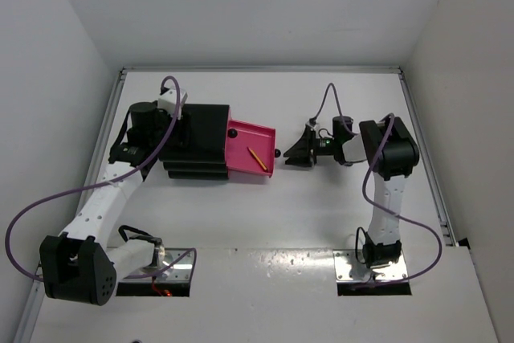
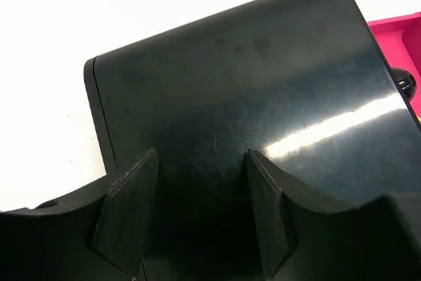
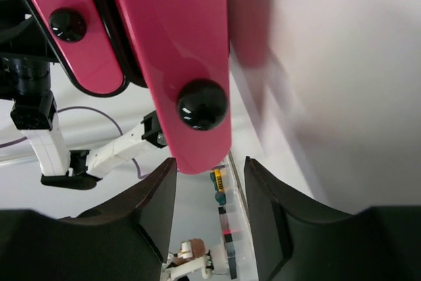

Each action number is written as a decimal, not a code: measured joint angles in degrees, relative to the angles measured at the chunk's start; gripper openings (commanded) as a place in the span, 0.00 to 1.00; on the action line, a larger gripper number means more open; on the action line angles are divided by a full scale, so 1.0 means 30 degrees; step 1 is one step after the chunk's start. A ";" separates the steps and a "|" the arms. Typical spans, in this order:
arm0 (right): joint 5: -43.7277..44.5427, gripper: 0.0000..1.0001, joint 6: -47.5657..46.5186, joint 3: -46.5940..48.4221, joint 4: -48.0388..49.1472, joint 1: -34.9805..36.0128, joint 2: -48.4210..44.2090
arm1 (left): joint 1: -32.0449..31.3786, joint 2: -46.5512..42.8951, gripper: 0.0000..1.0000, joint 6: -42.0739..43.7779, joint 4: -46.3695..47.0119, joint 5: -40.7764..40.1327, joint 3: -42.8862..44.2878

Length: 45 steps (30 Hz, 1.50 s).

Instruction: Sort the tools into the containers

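The black drawer unit (image 1: 197,140) sits at the table's middle left. One pink drawer (image 1: 250,150) is pulled out to the right, its round black knob (image 1: 277,152) facing my right gripper. A thin yellow-orange stick (image 1: 257,158) lies inside it. My left gripper (image 1: 178,130) is open, its jaws resting over the unit's glossy black casing (image 2: 250,97). My right gripper (image 1: 292,153) is open and empty, just right of the knob; in its wrist view the knob (image 3: 202,104) sits a little beyond the gripper (image 3: 210,166). Scissors, wrench and blue stick are out of view.
A second pink drawer front with its knob (image 3: 68,24) is shut beside the open one. A raised rail (image 1: 419,142) borders the table on the right. White walls stand close on three sides.
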 measured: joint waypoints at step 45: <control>0.0124 0.13 1.0353 0.3818 1.1052 0.2127 0.3927 | -0.0022 0.0168 0.58 0.0073 0.1217 0.0051 -0.0488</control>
